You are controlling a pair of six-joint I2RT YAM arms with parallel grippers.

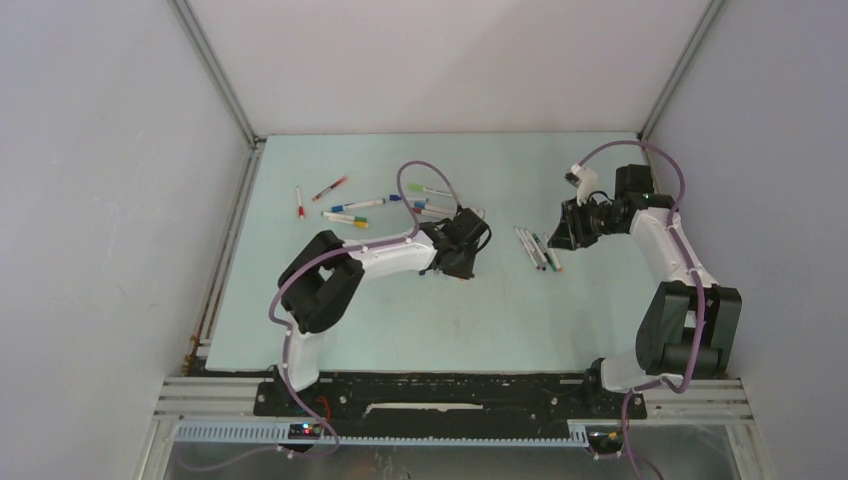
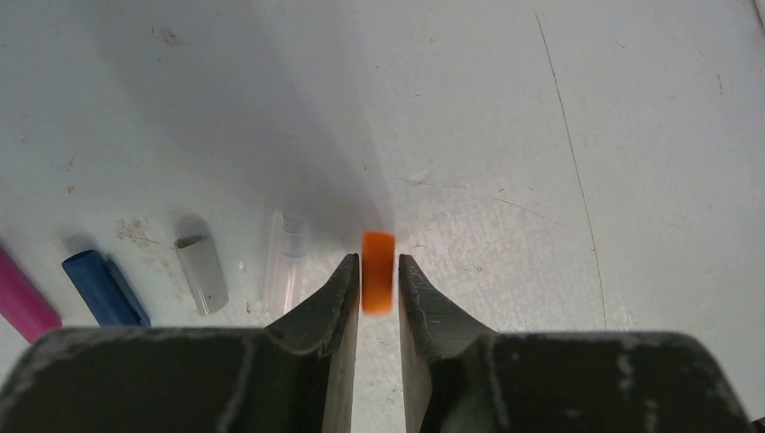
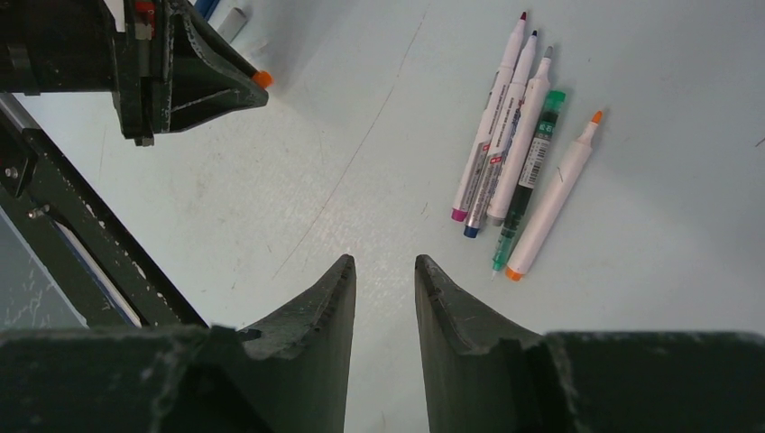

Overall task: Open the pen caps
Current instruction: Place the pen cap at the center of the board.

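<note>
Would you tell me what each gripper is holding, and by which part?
Left gripper: orange cap between its fingertips, by its sides; clamping unclear. Right gripper: nothing.

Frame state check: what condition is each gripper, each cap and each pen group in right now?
Left gripper: jaws slightly parted.
Orange cap: off its pen, between the left jaws, thin gaps either side.
Right gripper: open, empty.
Five pens: uncapped, lying side by side.
Blue cap, grey cap, clear cap: off, lying on table.
Far pens: too small to tell.
</note>
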